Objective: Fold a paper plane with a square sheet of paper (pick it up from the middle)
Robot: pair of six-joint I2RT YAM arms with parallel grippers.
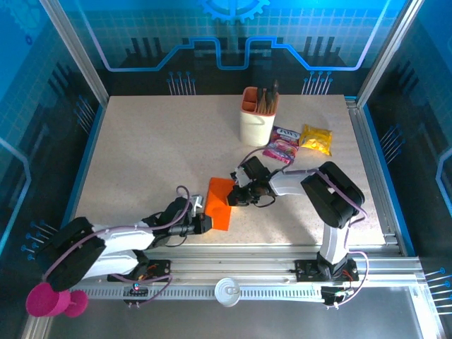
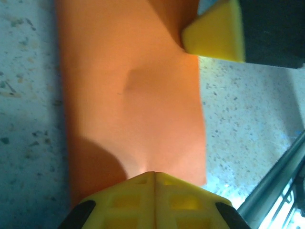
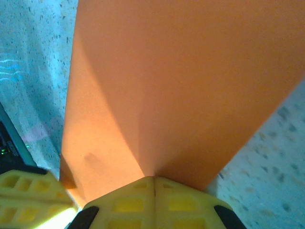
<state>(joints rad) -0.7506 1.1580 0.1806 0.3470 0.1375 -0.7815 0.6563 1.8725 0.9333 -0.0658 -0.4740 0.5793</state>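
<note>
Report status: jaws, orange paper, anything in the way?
Left gripper jaws nearly shut over orange paper, left edge, holding nothing. Right gripper jaws shut on right edge. Paper folded narrow between them. Pen cup, snack packets farther back, apart.

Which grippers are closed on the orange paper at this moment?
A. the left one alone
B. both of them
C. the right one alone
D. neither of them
C: only the right gripper has its fingers pressed together on an edge of the square sheet of paper; the left gripper is moving over it, holding nothing.
</note>
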